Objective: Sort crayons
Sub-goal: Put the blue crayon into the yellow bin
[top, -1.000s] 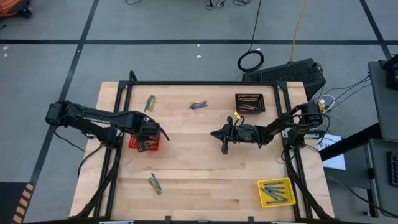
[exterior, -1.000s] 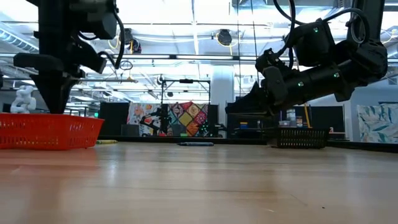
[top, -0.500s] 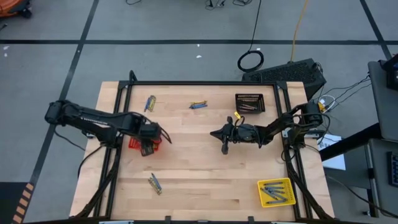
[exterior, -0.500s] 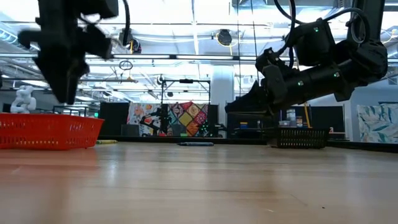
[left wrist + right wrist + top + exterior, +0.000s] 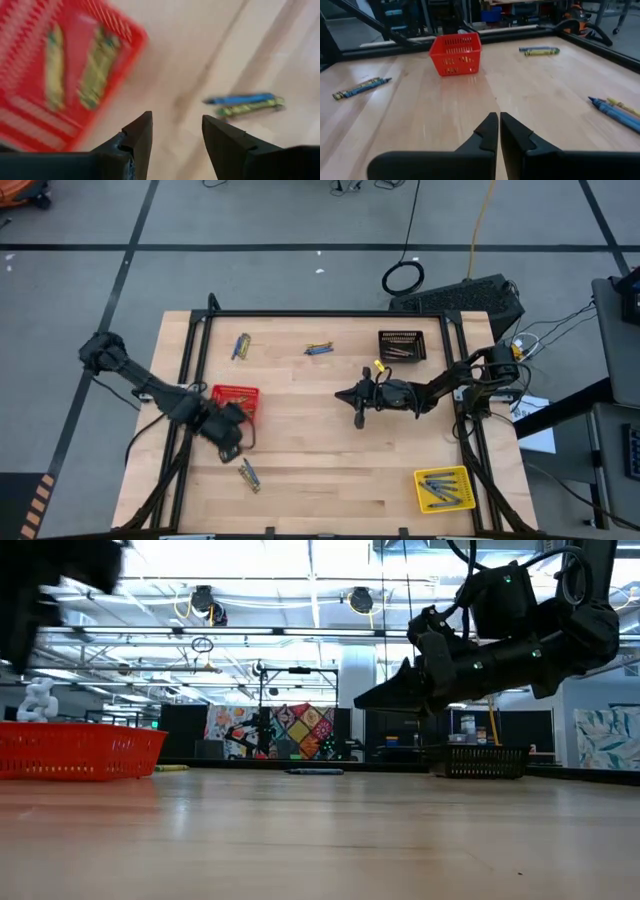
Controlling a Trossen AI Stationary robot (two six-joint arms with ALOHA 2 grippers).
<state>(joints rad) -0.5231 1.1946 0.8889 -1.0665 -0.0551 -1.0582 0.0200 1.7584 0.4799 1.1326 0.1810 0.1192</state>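
Observation:
My left gripper (image 5: 232,444) (image 5: 175,125) hangs open and empty over the table, just on the near side of the red basket (image 5: 237,399) (image 5: 55,75), which holds yellow-green crayons (image 5: 95,67). A blue and a yellow-green crayon (image 5: 245,103) (image 5: 248,475) lie side by side on the table ahead of it. Other crayons lie at the far left (image 5: 241,345) and far middle (image 5: 319,348). My right gripper (image 5: 342,393) (image 5: 498,120) is shut and empty, held level over mid-table and pointing toward the red basket (image 5: 456,54).
A black basket (image 5: 402,345) stands at the far right with brownish crayons in it. A yellow basket (image 5: 445,490) at the near right holds blue crayons. The table's dark frame (image 5: 300,314) runs along its edges. Bare wood lies in the near middle.
My left gripper has risen out of the red basket and swung toward the table's near edge, rolling as it went. It now hangs beside the basket, over the table near the front pair of crayons. The basket has stayed in place.

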